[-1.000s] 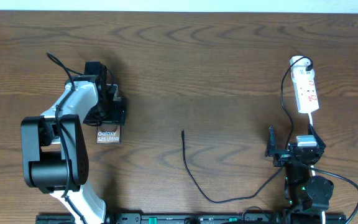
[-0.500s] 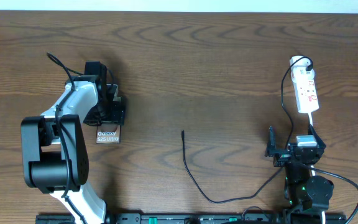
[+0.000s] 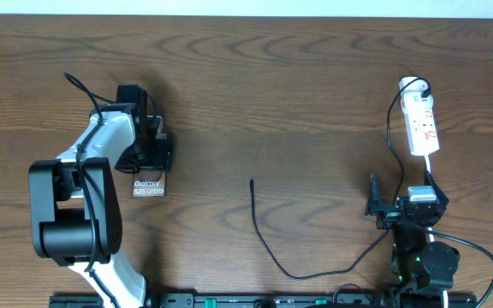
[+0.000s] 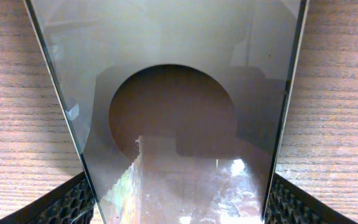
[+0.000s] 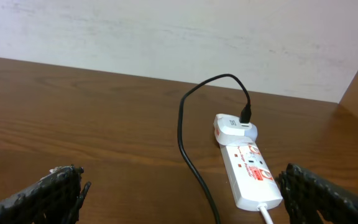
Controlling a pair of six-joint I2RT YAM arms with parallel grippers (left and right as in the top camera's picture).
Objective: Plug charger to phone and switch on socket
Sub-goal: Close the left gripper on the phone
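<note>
Bronze-brown phone [image 3: 149, 186] lies flat on the worktop [image 3: 298, 77], clamped by its long edges in the left gripper [image 3: 151, 158]. The white socket [image 5: 250, 171] sits straight ahead of the right gripper [image 5: 182, 186], which gapes wide and holds nothing. The charger [image 3: 264, 235] ends well to its left.
</note>
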